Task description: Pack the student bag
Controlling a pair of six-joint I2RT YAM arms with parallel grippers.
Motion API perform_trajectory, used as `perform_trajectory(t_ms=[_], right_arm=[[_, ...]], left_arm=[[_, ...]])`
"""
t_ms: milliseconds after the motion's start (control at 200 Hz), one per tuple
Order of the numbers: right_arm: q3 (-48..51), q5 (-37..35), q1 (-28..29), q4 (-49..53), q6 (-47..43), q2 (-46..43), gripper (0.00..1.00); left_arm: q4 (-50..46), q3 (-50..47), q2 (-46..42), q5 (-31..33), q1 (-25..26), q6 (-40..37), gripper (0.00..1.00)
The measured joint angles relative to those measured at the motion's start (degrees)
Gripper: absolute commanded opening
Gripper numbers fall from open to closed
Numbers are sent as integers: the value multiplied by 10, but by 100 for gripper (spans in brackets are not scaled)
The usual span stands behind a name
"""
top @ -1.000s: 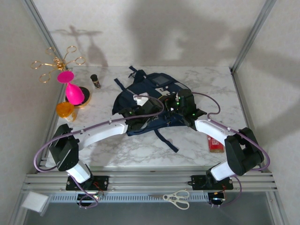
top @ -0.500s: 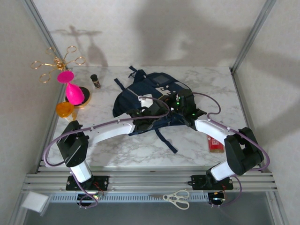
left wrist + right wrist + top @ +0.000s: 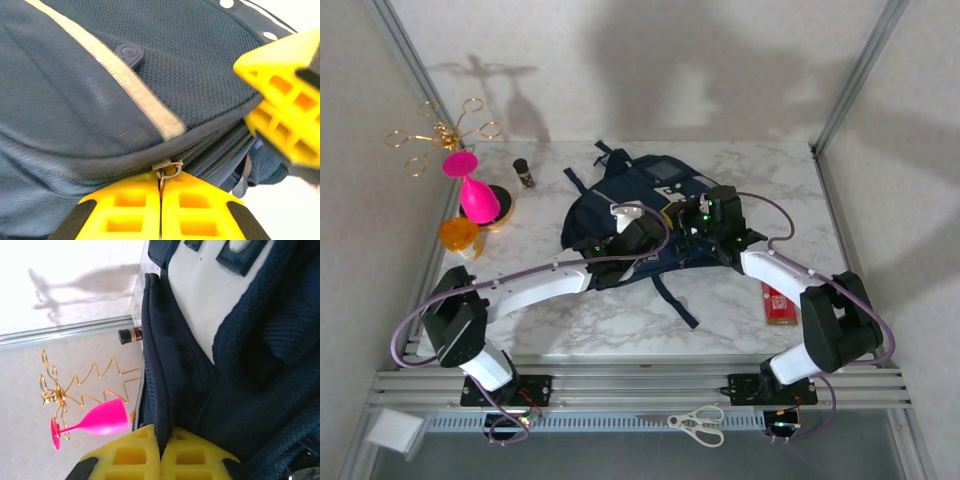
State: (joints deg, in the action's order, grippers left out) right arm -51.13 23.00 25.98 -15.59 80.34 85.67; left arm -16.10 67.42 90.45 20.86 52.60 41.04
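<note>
The student bag point(image 3: 586, 216) lies flat in the middle of the marble tabletop point(image 3: 620, 320), its grey-white patches facing up and a dark strap point(image 3: 677, 303) trailing toward the near edge. Both arms reach in over it. The left gripper point(image 3: 161, 184) has its jaws closed on the metal zipper pull point(image 3: 168, 167) at the seam below the pale stripe. The right gripper point(image 3: 160, 434) has its jaws pinched narrow on a fold of the bag's navy fabric edge; its yellow fingers point(image 3: 280, 107) also show at the right of the left wrist view. The zipper track looks closed where the pull sits, though the view is too tight to be sure, and nothing inside the bag can be seen.

At the far left of the tabletop stand a small dark bottle point(image 3: 525, 173), a pink goblet point(image 3: 470, 190) on a dark round base, and an orange cup point(image 3: 458, 233) whose contents I cannot make out. A gold wire stand point(image 3: 440, 132) sits behind them. A red card point(image 3: 780, 305) lies right of the bag, and scissors point(image 3: 698, 424) rest on the front rail.

Compared with half a second ago, the left arm's shoulder link has swung back toward the left edge and the right wrist sits slightly farther up the bag; the bag itself has stayed put.
</note>
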Motion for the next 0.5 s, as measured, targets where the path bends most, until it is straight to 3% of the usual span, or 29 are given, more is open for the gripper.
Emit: perform_trajectory(t_ms=[290,501], right_arm=[[-59,95,-55,84,-84,26,0],[-83,75,-55,116,-126,32,47]], left_arm=[[20,-66,-68,-83,-50,-111,0],[42,-82,-65,-149,-63,-161,0]])
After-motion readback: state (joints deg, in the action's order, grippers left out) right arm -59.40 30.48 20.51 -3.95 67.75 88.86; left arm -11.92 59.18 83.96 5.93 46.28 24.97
